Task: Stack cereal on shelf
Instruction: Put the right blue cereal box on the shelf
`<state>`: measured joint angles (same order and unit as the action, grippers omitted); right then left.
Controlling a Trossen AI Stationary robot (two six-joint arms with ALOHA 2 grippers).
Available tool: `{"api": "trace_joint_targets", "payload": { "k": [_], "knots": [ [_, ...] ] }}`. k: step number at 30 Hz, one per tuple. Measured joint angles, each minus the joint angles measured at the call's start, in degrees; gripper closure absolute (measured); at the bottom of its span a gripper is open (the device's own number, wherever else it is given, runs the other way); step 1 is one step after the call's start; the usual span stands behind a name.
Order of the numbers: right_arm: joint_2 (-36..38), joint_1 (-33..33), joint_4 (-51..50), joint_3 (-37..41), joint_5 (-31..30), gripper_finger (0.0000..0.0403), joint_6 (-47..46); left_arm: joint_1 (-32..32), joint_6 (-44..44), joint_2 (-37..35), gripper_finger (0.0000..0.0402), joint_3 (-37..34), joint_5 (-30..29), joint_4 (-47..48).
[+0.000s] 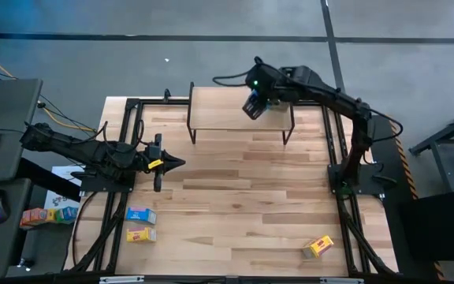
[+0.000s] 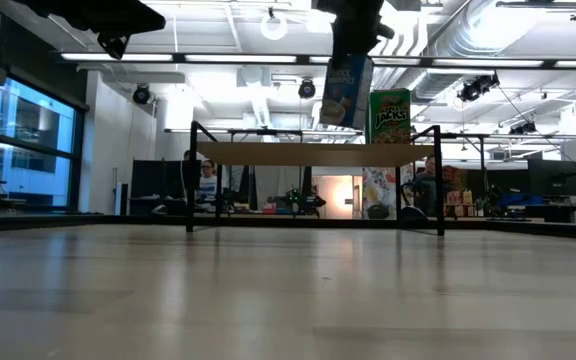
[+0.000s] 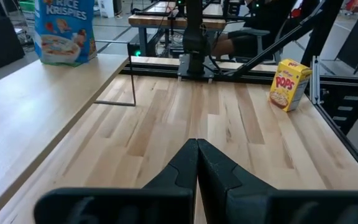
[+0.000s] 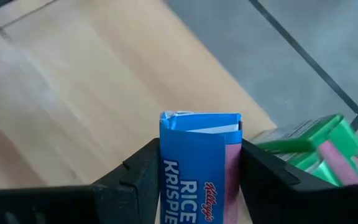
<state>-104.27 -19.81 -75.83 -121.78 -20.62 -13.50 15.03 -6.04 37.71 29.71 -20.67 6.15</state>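
The left tool (image 1: 173,164) waits high over the left side of the desk (image 1: 243,213), with its two fingers pressed together and nothing in them. In front of it on the desk lie a blue cereal box (image 1: 140,215) and a yellow cereal box (image 1: 140,234), side by side near the left edge. Another yellow box, the Pops box (image 1: 318,247), lies far over near the right front corner. At the back of the desk stands the shelf (image 1: 219,102), a small wood top on thin black legs. The right tool (image 4: 194,163) is up over the right part of the shelf, and it pinches a blue Rice Krispies box (image 4: 199,168) by its two sides. In the low view this box hangs a bit tilted, just above the shelf top and not yet down on it. Just beside it a green Apple Jacks box (image 2: 390,116) stands upright on the shelf. The job now looks like setting the blue box down next to the green one. To do it well, the right tool should turn the box straight, go down slowly until the bottom sits flat, stay clear of the green box so it does not tip, and only then let go.
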Motion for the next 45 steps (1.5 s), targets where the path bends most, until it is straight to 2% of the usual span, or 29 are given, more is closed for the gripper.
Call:
{"api": "trace_joint_targets", "payload": {
  "k": [7,14,45],
  "knots": [
    [-0.4,-3.4,2.8,0.0,0.9,0.0236,-3.2,0.0,-1.6,0.4,0.0401,0.0,-0.1,0.0],
    [-2.9,-6.1,2.8,0.0,5.4,0.0236,-5.1,0.0,-2.3,1.7,0.0402,0.0,-0.1,-0.1],
    [-3.8,-6.3,3.8,0.1,7.1,0.0229,-5.6,0.0,-2.3,3.0,0.0401,0.0,-1.1,0.0]
  ]
}}
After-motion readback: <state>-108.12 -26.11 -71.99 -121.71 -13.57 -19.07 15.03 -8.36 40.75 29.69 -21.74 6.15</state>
